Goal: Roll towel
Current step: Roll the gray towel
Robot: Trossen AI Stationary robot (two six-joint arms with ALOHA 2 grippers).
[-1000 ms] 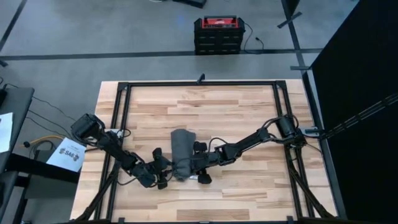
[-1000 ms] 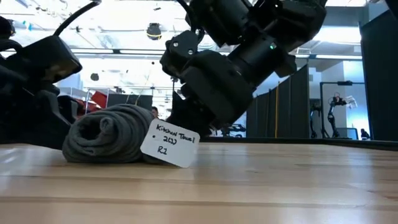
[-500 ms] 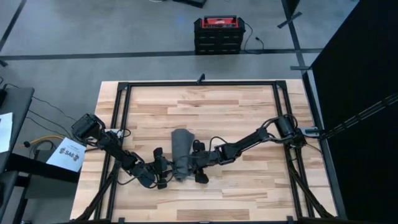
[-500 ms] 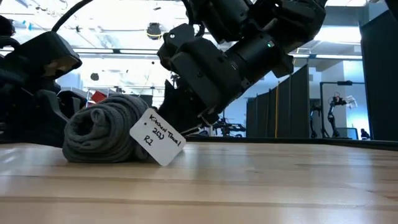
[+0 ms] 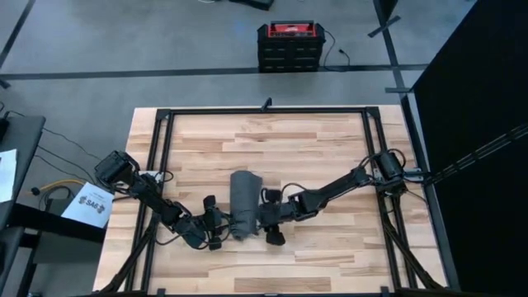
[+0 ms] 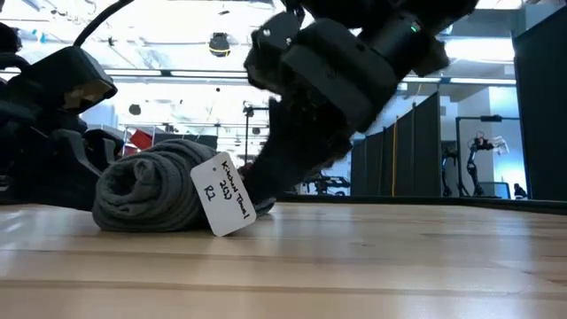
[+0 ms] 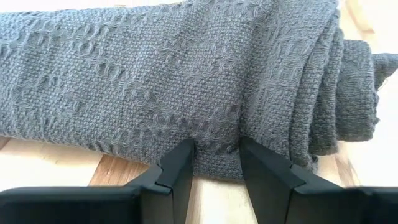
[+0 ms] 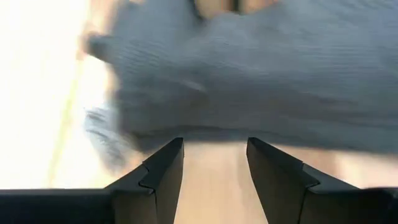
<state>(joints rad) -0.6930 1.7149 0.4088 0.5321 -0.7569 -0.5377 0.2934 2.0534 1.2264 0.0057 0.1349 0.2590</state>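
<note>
The dark grey woven towel point(image 5: 242, 204) lies rolled mid-table on the pale wooden table point(image 5: 313, 148). The left gripper point(image 7: 214, 160) presses its parted fingers against the roll, seemingly steadying it; the right gripper point(image 8: 211, 158), fingers apart, sits just clear, probably releasing.

One rolled towel point(image 5: 242, 204); one paper tag point(image 6: 223, 195); two arms; one red case point(image 5: 289, 45).
</note>
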